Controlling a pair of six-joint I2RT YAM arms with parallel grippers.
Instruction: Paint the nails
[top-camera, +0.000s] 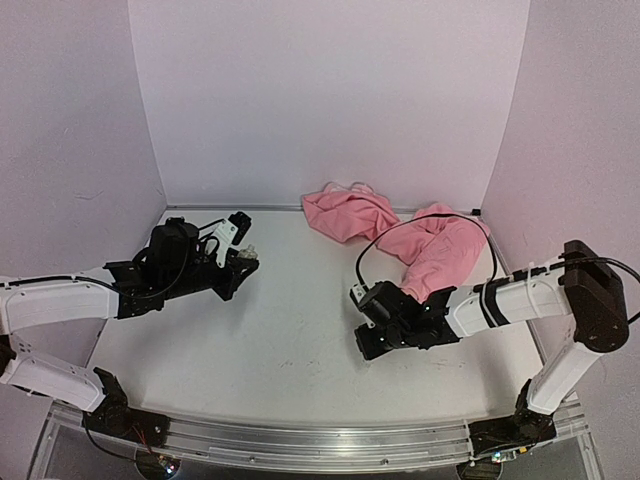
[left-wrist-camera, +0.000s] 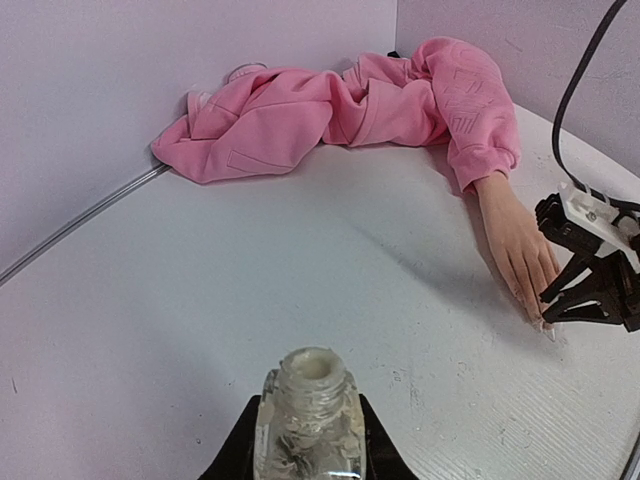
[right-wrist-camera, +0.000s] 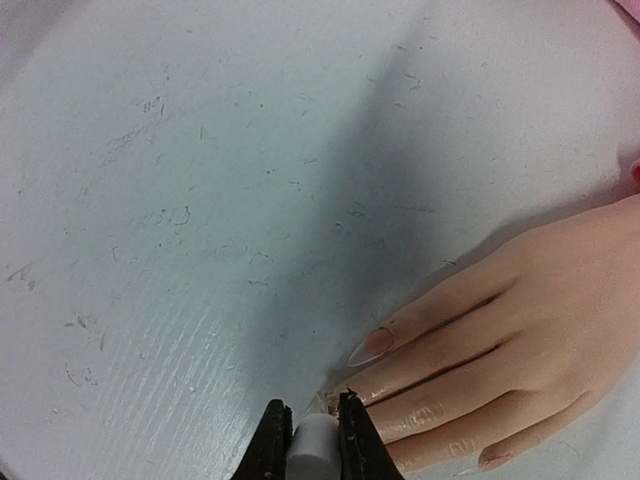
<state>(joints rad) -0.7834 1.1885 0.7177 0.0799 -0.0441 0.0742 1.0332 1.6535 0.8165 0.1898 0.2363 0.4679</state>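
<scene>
The beige mannequin hand (right-wrist-camera: 520, 330) lies palm down on the white table, its wrist in a pink hoodie sleeve (left-wrist-camera: 480, 110). Its pale pointed nails (right-wrist-camera: 372, 345) show in the right wrist view. My right gripper (right-wrist-camera: 310, 404) is shut on a white brush cap (right-wrist-camera: 314, 445), and its tip is right at a middle fingertip. The brush itself is hidden. It also shows in the left wrist view (left-wrist-camera: 590, 290) at the fingertips. My left gripper (left-wrist-camera: 306, 405) is shut on a small clear uncapped bottle (left-wrist-camera: 308, 420), held at the table's left (top-camera: 240, 262), well apart from the hand.
The rest of the pink hoodie (top-camera: 345, 212) is bunched against the back wall. White walls close the table (top-camera: 290, 330) on the left, back and right. A black cable (top-camera: 420, 225) loops over the sleeve to the right arm.
</scene>
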